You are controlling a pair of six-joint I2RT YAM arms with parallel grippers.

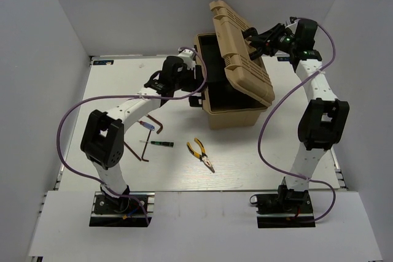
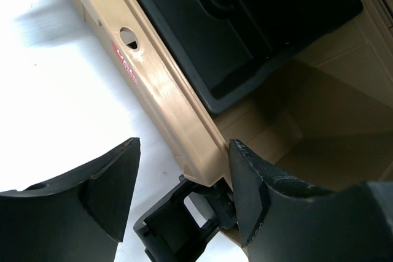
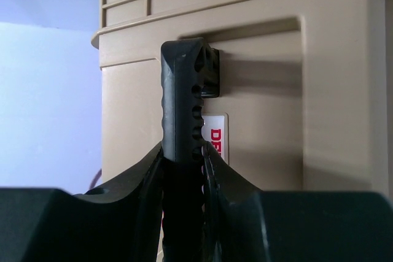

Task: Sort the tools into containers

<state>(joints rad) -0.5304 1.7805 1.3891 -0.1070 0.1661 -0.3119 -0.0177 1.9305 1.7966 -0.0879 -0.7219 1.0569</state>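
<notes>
On the table, left of the box, lie the hex keys (image 1: 134, 150), the blue-red screwdriver (image 1: 145, 124) and the black-green stick tool (image 1: 159, 143); one pair of pliers (image 1: 201, 154) lies in front of it, and none is sorted yet. The left gripper (image 2: 184, 151) is wide open and empty, the tan toolbox (image 1: 236, 116) rim between its fingers; the right gripper (image 3: 184, 151) is clamped on the black lid handle (image 3: 182, 90), propping the lid (image 1: 242, 53) up. Hold that clamp firm and the lid well back — it could drop — while the left gripper closes on the rim.
</notes>
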